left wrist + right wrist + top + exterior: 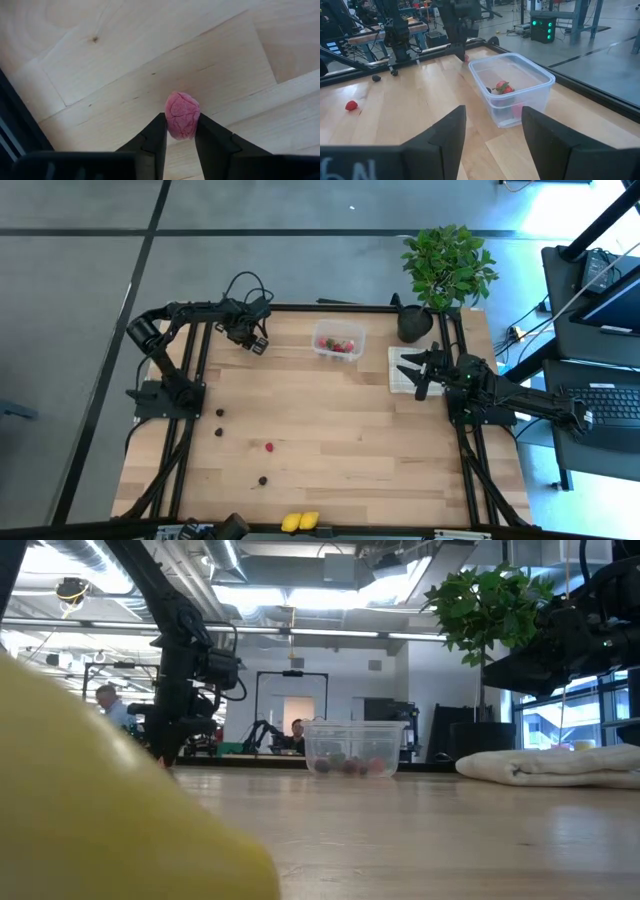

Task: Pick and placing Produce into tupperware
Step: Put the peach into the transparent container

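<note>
My left gripper [258, 345] stands at the table's far left, pointing down, shut on a pink berry [182, 107]. The tupperware [339, 343], a clear box with a few red berries inside, sits on the table to the right of it. It also shows in the right wrist view [512, 87]. Loose produce lies nearer: dark round pieces [219, 413] [263, 479], a red berry [269, 447] and two yellow pieces [300, 521] at the near edge. My right gripper [420, 372] waits open over the beige cloth, holding nothing. My left gripper pinches the pink berry by its two opposite sides [170, 124] between its two fingers [155, 137]. The fingers come from above, pointing down. The berry sits at the table top; whether it is lifted clear cannot be told.
A potted green plant [447, 265] in a black pot [415, 323] stands at the far right corner, next to the beige cloth [403, 380]. Black frame rails [190, 380] run along the table's left and right sides. Bare wood lies in the middle.
</note>
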